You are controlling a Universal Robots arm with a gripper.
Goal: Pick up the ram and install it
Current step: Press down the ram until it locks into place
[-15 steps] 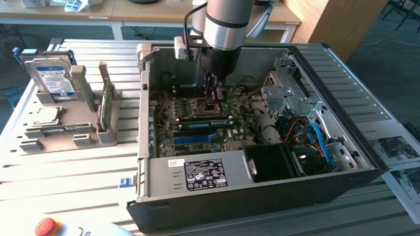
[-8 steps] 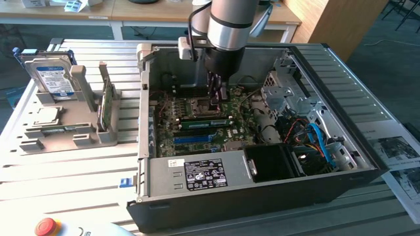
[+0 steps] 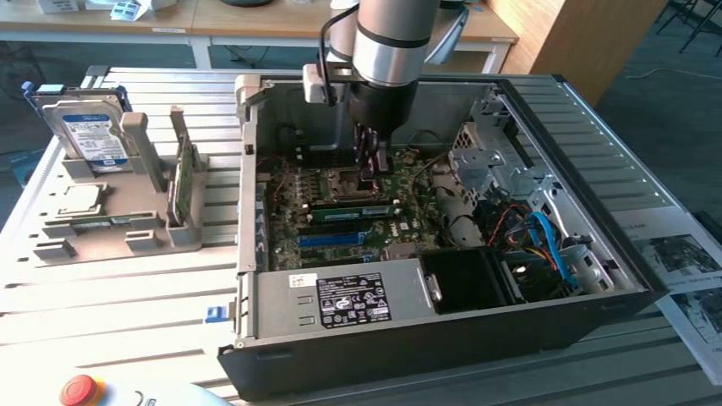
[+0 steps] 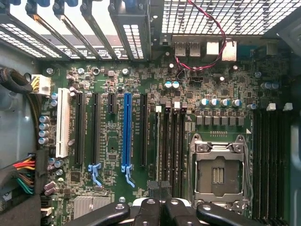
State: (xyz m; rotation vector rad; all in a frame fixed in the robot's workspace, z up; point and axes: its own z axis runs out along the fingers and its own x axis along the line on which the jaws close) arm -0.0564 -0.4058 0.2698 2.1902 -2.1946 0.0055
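Observation:
My gripper [image 3: 373, 179] reaches down into the open computer case [image 3: 451, 355], just over the motherboard [image 3: 296, 222]. In the wrist view its two dark fingers are shut together [image 4: 160, 197], right above the row of black memory slots [image 4: 170, 146]. A long green ram stick [image 3: 352, 206] lies in those slots, between the blue slot [image 3: 333, 239] and the processor socket [image 4: 218, 172], directly under the fingertips. I cannot tell whether the fingers touch it. Another thin green stick [image 3: 181, 182] stands upright in the grey holder [image 3: 113, 228] at the exterior view's left.
A silver, blue-labelled hard drive [image 3: 88, 127] stands in the same holder. Inside the case are the power supply [image 3: 338, 300], a black fan block [image 3: 474, 283], blue cables [image 3: 547, 241] and the drive cage [image 3: 496, 144]. A red stop button [image 3: 81, 389] sits at the front.

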